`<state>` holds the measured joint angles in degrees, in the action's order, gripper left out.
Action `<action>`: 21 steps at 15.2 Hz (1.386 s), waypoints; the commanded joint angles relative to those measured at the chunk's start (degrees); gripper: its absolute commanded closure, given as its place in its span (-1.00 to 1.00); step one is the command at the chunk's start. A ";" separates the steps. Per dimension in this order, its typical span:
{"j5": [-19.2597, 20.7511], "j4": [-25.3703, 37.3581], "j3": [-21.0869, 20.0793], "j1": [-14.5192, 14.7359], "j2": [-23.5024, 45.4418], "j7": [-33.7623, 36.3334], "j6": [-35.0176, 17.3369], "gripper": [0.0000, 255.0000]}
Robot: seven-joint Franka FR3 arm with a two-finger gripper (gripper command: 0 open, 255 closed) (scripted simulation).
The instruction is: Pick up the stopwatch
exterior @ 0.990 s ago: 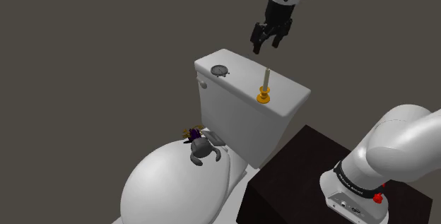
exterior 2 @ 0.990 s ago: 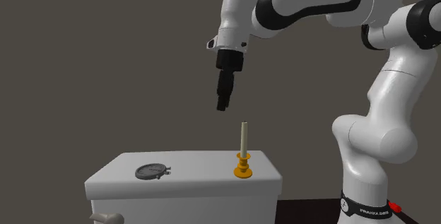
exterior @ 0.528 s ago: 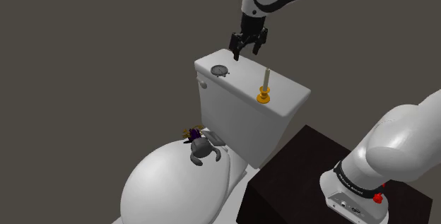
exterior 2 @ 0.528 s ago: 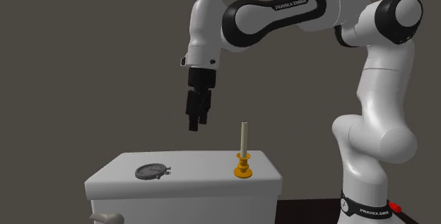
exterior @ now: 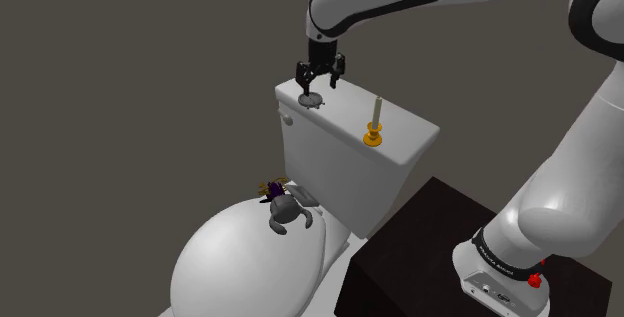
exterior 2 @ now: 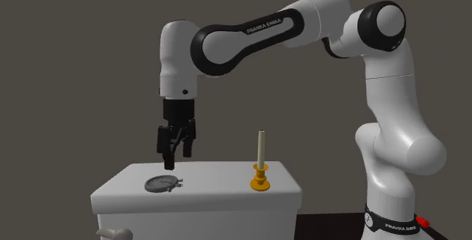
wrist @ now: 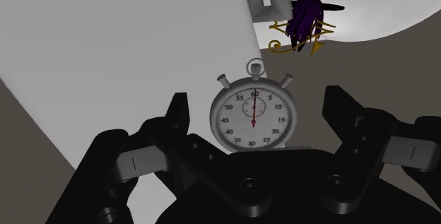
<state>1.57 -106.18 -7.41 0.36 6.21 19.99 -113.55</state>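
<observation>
A grey stopwatch [exterior: 312, 98] with a white dial lies flat on the white toilet tank lid [exterior: 405, 130], near the end at the shoulder view's left. My black gripper [exterior: 318, 77] hangs just above it, open, pointing straight down. In the second exterior view the gripper [exterior 2: 172, 154] hovers a short way over the stopwatch [exterior 2: 163, 183] without touching it. Through the wrist view the stopwatch [wrist: 253, 115] sits between the spread fingers [wrist: 178, 113] of the gripper [wrist: 259, 102], its crown pointing away from the hand.
A candle in a yellow holder [exterior: 375, 125] stands upright on the tank lid [exterior 2: 219, 194], candle [exterior 2: 261, 166] to the second exterior view's right of the gripper. A grey and purple figurine [exterior: 283, 206] rests on the closed toilet seat [exterior: 240, 270]. The dark stand [exterior: 420, 240] is beside the tank.
The arm has swung toward the shoulder view's left and come down, from high beside the candle to just above the stopwatch. The fingers have stayed open.
</observation>
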 commanded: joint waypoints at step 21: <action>0.67 0.27 0.11 0.19 5.79 0.97 -4.66 1.00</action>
<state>2.27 -106.09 -7.29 0.54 12.12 20.92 -118.57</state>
